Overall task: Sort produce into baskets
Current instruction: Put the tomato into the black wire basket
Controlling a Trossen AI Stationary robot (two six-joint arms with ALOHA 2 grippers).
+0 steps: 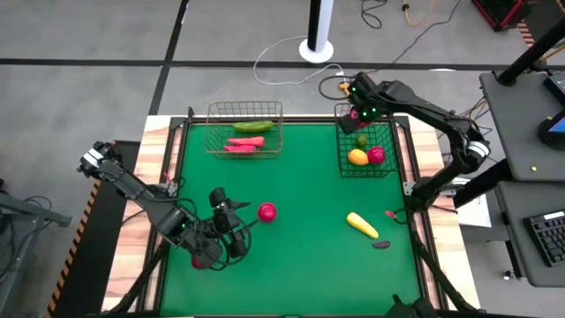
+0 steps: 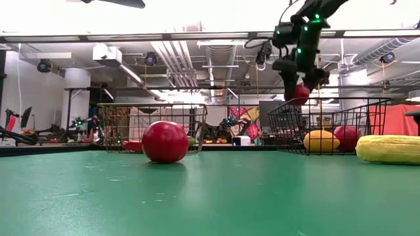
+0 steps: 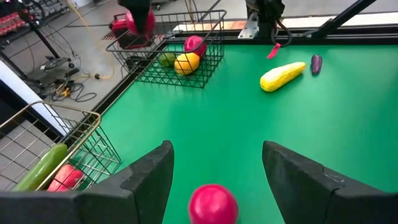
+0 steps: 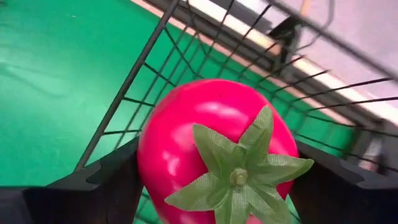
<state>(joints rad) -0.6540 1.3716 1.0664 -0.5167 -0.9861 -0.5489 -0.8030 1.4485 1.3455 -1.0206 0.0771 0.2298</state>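
Over the far right corner of the worktop (image 1: 300,265), the right pincer (image 4: 214,177) is holding a pink tomato-like fruit (image 4: 211,149) above the dark basket (image 1: 364,152), fingers closed on its flanks, green calyx facing the wrist. It is looking light, hard and smooth, so likely slippery; gripping across the widest part seems safest. Near the worktop's left front, the left pincer (image 3: 214,165) is standing partly open with nothing in it, a red ball fruit (image 3: 212,204) lying on the worktop beyond its fingers, apt to roll. A lemon (image 1: 357,157) is sitting in the dark basket; the cucumber (image 1: 252,126) is lying in the tan basket (image 1: 244,129).
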